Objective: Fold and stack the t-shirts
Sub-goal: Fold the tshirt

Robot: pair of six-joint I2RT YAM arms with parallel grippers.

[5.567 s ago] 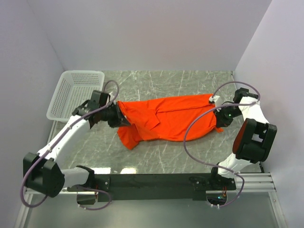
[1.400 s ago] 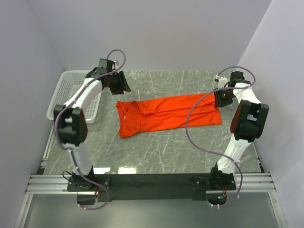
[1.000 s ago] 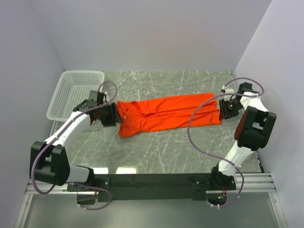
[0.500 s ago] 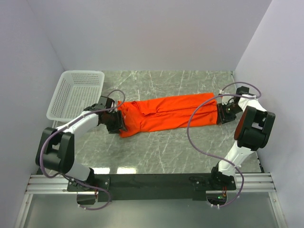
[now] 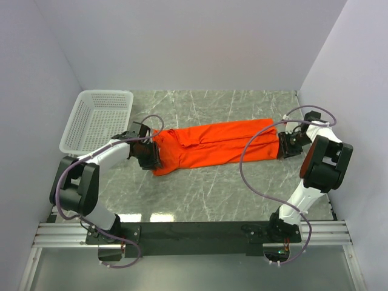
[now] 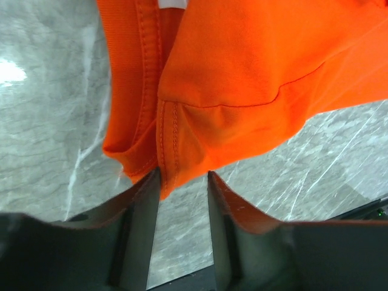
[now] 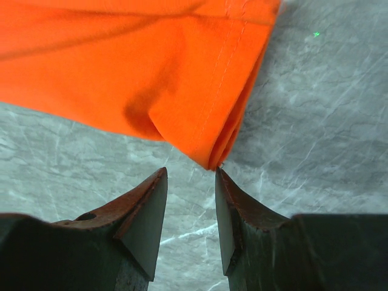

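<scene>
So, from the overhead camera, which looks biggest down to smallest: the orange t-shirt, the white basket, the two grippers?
1. t-shirt
2. white basket, somewhat smaller
3. left gripper and right gripper: both small, too alike to rank

- Cut off by the top and right edges of the left wrist view: most of the t-shirt (image 6: 254, 66), with only the collar end and one fold in frame.
- Clipped to a white sliver at that top edge: neck label (image 6: 173, 3).
- Cropped again at top and left in the right wrist view, leaving just a hem corner.
- Too small and dark from above to read the jaws: left gripper (image 5: 151, 156), right gripper (image 5: 284, 145).
- Hidden under a cable (image 5: 241, 167): a thin strip of cloth.
- Blurred and cut by the bottom edge: finger bases, both wrist views.
</scene>
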